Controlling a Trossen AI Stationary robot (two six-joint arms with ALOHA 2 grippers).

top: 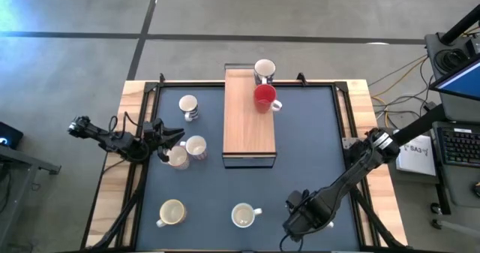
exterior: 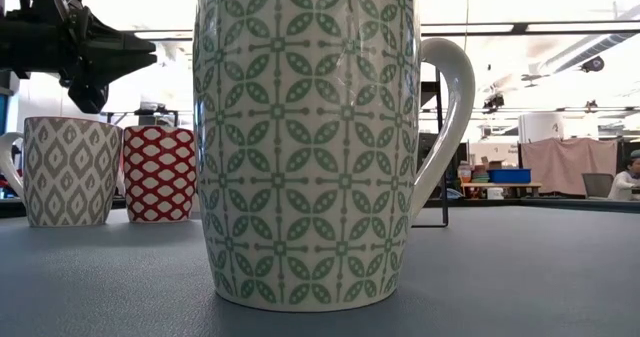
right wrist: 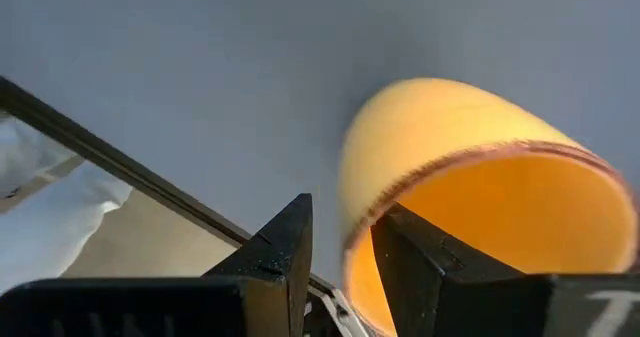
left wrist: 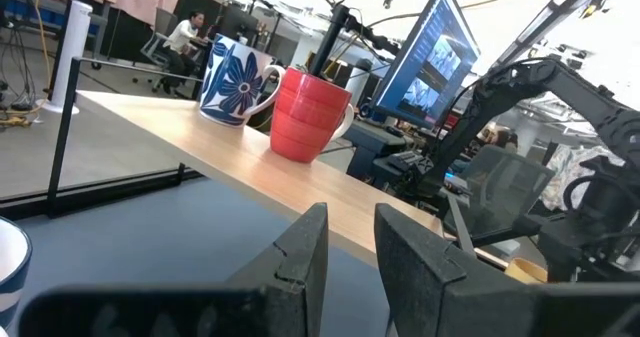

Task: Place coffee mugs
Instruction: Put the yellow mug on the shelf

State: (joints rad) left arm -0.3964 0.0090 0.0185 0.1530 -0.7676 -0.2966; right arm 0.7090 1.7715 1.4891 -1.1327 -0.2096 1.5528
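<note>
On the left, the left gripper (top: 166, 140) hangs above the dark blue worktop (top: 300, 155) with its two fingers a narrow gap apart and nothing between them, just beside a pair of small mugs: a cream round mug (top: 178, 158) and a white mug with a pale inside (top: 196, 147), which touch or nearly touch. Behind them stands a white mug with dark patterned bands (top: 189, 106). Nearer the front edge sit a cream handled mug (top: 172, 212) and, further right, a white handled mug (top: 244, 215).

In the middle lies a long light wooden board (top: 249, 129). At its far end stand a white mug with a blue flower print (left wrist: 233, 81) and a plain red ribbed mug (left wrist: 308, 115), close together. Judging by these two, the board is where the mugs go, so two look placed and the rest are not yet on it.

On the right, the right gripper (right wrist: 340, 242) is low over the worktop near the front, its fingers straddling the rim of an orange mug (right wrist: 470, 177) lying tilted on its side; whether they already pinch it I cannot tell.

No brand or readable writing shows on any mug; the white box beside the worktop carries lettering too small to read.
</note>
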